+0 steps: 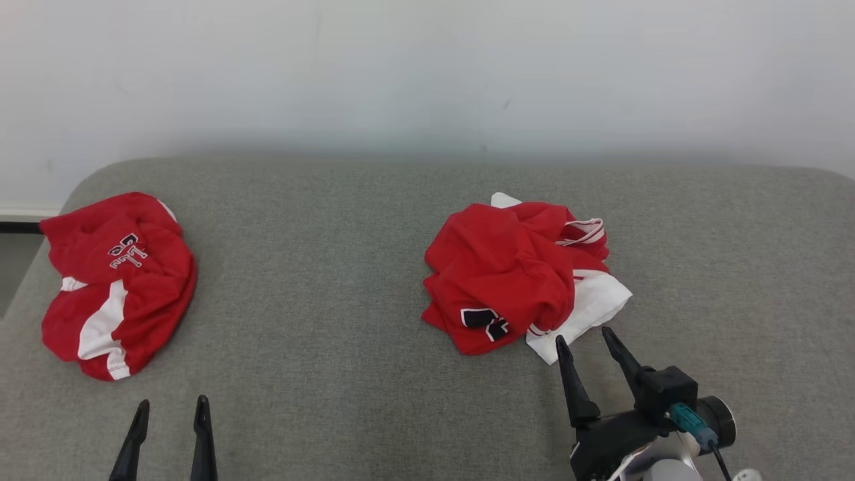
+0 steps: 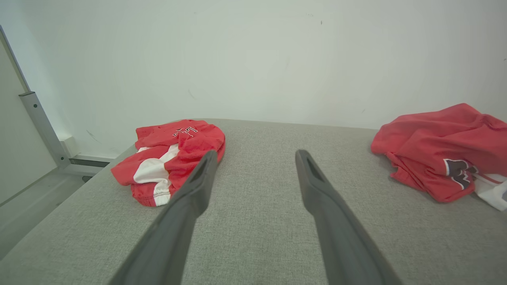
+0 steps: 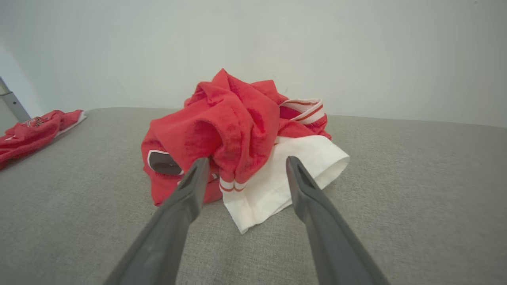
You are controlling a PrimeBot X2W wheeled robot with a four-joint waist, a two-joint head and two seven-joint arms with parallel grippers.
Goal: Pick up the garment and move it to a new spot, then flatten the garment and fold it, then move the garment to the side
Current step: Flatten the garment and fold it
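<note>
Red garment (image 1: 494, 260) with white panel and black lettering; second garment (image 1: 143, 287) red with white stripes; grey surface (image 1: 320, 300)

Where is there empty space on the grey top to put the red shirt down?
The biggest bare patch lies between the crumpled garment and the other red garment, ahead of the left gripper. More bare grey surface lies right of the crumpled garment. It is crowded where the open right gripper points at its white edge.

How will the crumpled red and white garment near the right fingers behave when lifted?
Probably floppy: the crumpled red and white garment lies in soft bunched folds, so it should sag. Likely light: its white part lies thin and flat.
</note>
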